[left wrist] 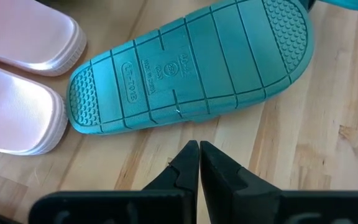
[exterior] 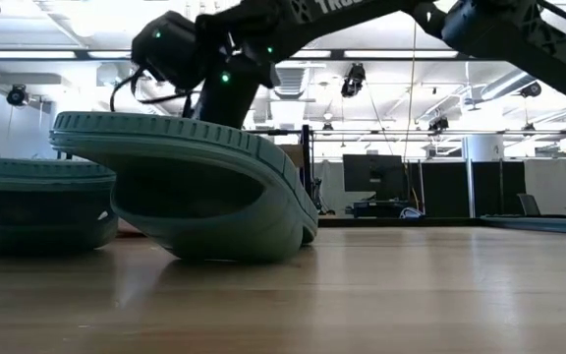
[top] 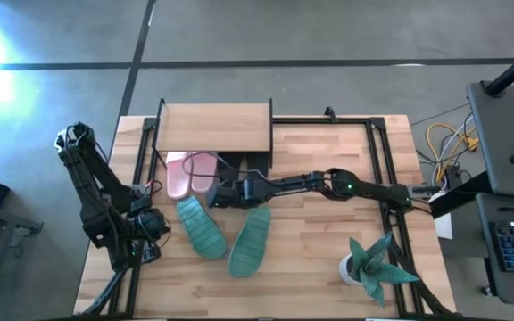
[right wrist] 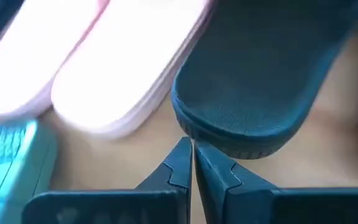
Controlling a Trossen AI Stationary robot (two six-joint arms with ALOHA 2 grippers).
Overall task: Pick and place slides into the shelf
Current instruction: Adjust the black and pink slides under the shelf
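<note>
From above, the shelf [top: 213, 126] is seen at the far edge of the counter [top: 328, 267], its light wooden top board covering most of what lies beneath. Two pale pink slides [top: 188, 172] protrude side by side from under the shelf's front edge. A black slide [top: 224, 189] lies just beside the pink pair, partly under the shelf front, with the right gripper [top: 214, 194] at its near end; the jaws are pressed together and nothing is held between them. Two teal slides lie sole-up in front of the shelf, one [top: 201, 227] below the pink pair and the other [top: 252, 240] a little apart from it. The left gripper [top: 154, 223] is parked just beside the first teal slide, jaws closed and empty. A potted plant [top: 368, 266] stands well apart from the shelf, near the counter's front corner.

In the low view, two teal slides [exterior: 199, 192] [exterior: 37, 206] are seen upside down on the counter, with dark arm links above them.

In the left wrist view, the closed jaws point at the ribbed sole of a teal slide [left wrist: 191, 65], with the pink pair [left wrist: 23, 81] beside it.

In the right wrist view, the closed jaws are met just before the heel of the black slide [right wrist: 260, 81]; the pink slides [right wrist: 104, 74] lie alongside it.
</note>
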